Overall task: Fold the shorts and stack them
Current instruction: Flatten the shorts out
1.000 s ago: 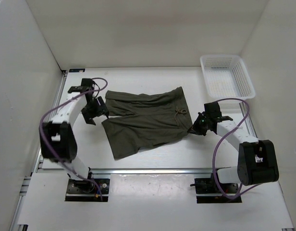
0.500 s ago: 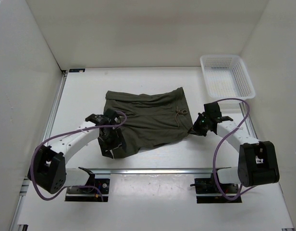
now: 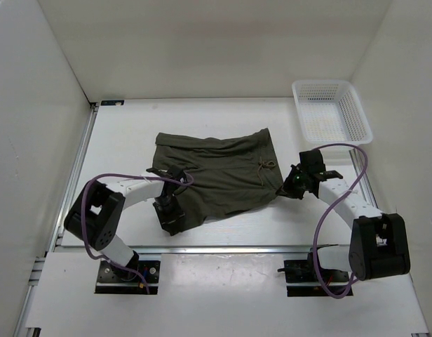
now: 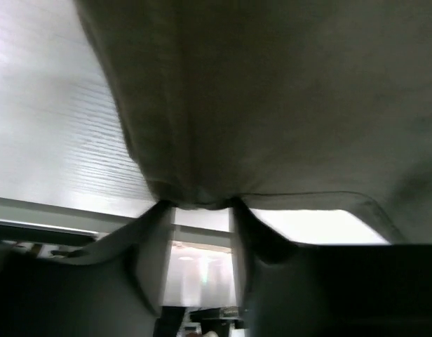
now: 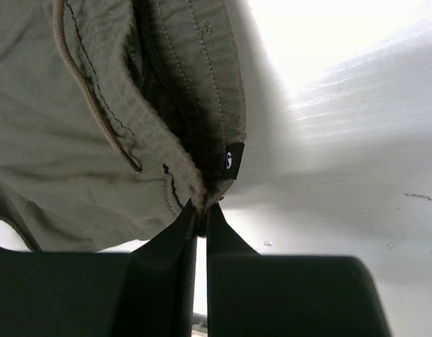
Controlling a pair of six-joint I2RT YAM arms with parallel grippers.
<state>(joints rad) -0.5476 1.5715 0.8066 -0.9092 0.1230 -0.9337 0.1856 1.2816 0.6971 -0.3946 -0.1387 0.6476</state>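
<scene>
Where the shorts lie: shorts (image 3: 216, 175) spread flat mid-table (image 3: 125, 140), between the two arms; waistband and drawstring (image 3: 264, 165) to the right, both legs to the left.
Long axis: left to right, slightly skewed, with the leg end lying closer to the arm bases.
Left side: left gripper (image 3: 170, 214) at the near hem corner of the near leg; jaws apart, straddling the hem, cloth bunched at the tips; no firm pinch shows in the wrist view.
Right side: right gripper (image 3: 286, 188) at the near end of the waistband; jaws together, clamped on the band edge just beside the tag (image 5: 230, 163).
Key relation: both grippers sit on the near long edge, one at each end; the far edge lies straight beyond them.
Judgement: the fold probably carries the near edge over the far one; the left must bite first or the leg end lags.
Elsewhere: basket (image 3: 332, 112) in the far right corner, well apart from the cloth.
</scene>
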